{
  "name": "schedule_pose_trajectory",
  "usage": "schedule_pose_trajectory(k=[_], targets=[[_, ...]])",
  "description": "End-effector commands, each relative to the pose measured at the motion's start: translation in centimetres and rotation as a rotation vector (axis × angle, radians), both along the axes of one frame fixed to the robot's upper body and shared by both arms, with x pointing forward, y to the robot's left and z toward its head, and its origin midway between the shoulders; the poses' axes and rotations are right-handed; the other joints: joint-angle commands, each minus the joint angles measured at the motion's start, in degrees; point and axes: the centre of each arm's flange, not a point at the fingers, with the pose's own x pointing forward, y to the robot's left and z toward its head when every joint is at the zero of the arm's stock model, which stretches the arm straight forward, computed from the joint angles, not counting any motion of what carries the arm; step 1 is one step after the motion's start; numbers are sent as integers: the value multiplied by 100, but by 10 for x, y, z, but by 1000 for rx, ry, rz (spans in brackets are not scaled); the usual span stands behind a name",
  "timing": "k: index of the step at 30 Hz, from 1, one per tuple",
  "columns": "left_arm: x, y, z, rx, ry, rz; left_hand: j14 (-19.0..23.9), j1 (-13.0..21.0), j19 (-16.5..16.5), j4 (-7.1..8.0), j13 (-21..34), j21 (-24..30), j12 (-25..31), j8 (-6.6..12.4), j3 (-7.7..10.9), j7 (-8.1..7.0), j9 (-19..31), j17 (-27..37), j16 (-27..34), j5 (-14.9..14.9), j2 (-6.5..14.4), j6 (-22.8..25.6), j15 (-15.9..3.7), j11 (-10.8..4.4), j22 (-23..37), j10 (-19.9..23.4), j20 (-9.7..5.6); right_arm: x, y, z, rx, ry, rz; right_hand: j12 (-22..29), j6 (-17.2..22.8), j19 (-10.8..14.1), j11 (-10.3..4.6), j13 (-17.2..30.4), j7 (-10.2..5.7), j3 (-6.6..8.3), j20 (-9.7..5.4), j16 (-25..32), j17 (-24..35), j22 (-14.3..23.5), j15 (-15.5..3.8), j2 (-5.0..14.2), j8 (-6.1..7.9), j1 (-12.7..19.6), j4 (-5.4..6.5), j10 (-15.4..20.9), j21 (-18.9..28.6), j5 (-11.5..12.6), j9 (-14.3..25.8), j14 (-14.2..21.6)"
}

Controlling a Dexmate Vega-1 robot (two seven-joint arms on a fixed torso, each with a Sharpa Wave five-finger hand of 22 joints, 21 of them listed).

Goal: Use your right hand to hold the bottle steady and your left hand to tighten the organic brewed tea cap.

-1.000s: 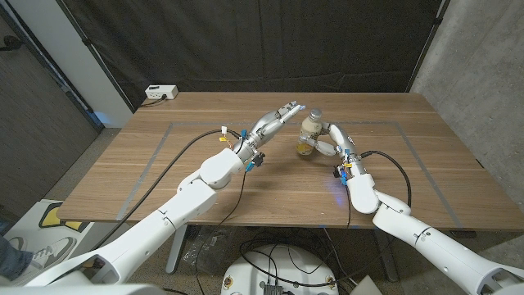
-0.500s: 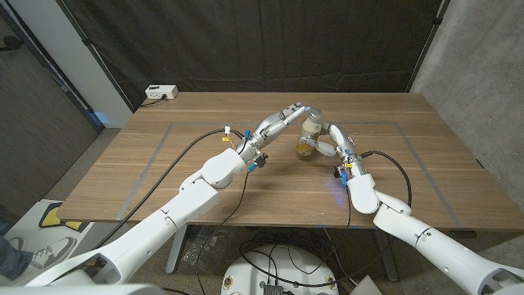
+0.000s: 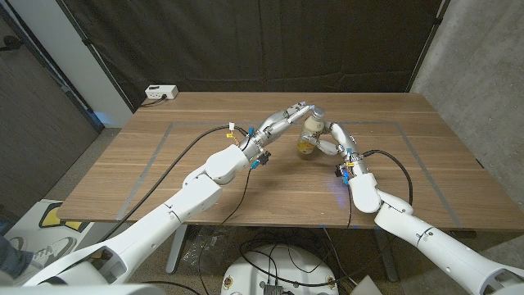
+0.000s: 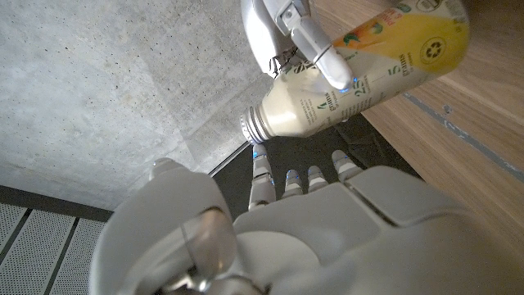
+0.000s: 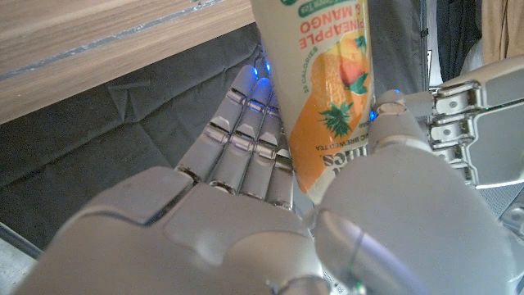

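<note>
A small bottle [image 3: 309, 134] of brewed tea is held by the right hand near the centre of the head view, a little above the middle of the frame, over the wooden table [image 3: 164, 176], its top tilted slightly to the right. It has a cream-coloured neck and shoulder, and an orange and yellow label [image 5: 327, 98] with fruit artwork and the words "pineapple mango". In the left wrist view the bottle lies slanted across the upper right of the frame, its threaded silver neck [image 4: 255, 125] pointing down and left; whether a cap sits on it cannot be told.
</note>
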Motion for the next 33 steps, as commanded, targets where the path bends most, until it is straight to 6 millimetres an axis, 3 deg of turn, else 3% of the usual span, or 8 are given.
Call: schedule_pose_trajectory(k=[1, 12, 24, 29, 33], targets=[[11, -10, 7, 34, -2, -32, -360, -12, -1111, 33, 7, 16, 5, 28, -27, 15, 22, 30, 25, -8, 0, 57, -44, 12, 28, -38, 29, -5, -4, -1, 15, -6, -22, 52, 460, -43, -58, 19, -412, 106, -518, 5, 9, 18, -533, 1138, 6, 1109, 45, 102, 42, 30, 28, 42], [16, -18, 22, 36, -44, -66, -355, -11, -1102, 38, 7, 21, 11, 27, -26, -7, 22, 30, 27, -10, 0, 56, -42, 5, 29, -26, 29, -6, -8, -1, 31, -9, -40, 54, 454, -49, -57, 19, -416, 110, -518, 5, 9, 17, -547, 1136, 0, 1113, 43, 111, 51, 30, 28, 44], [10, 19, 12, -46, -11, 31, -344, -9, -1080, 43, 7, 32, 16, 26, -26, -26, 22, 30, 31, -11, -3, 56, -42, -3, 28, -14, 16, 1, -1, -1, 27, 5, -27, 53, 457, -51, -53, 19, -415, 112, -518, 3, 11, 16, -547, 1137, -2, 1112, 44, 114, 63, 30, 29, 37], [6, 24, 6, -60, 3, 40, -343, -7, -1100, 45, 7, 24, 19, 27, -25, -31, 22, 30, 32, -11, -2, 60, -43, -7, 28, -7, 24, 3, 2, 0, 26, 5, -22, 48, 453, -50, -59, 19, -422, 114, -515, 4, 10, 15, -545, 1134, -5, 1114, 43, 104, 69, 29, 30, 40], [0, 24, 3, -62, -4, 51, -348, -4, -1087, 50, 7, 30, 19, 84, -22, 49, 25, 30, 30, -12, 0, 213, -42, -5, 28, -7, 20, 4, 3, 0, 24, 7, -20, 49, 455, -53, -56, 19, -420, 114, -513, 7, 11, 15, -552, 1135, -5, 1112, 44, 106, 72, 29, 30, 46]])
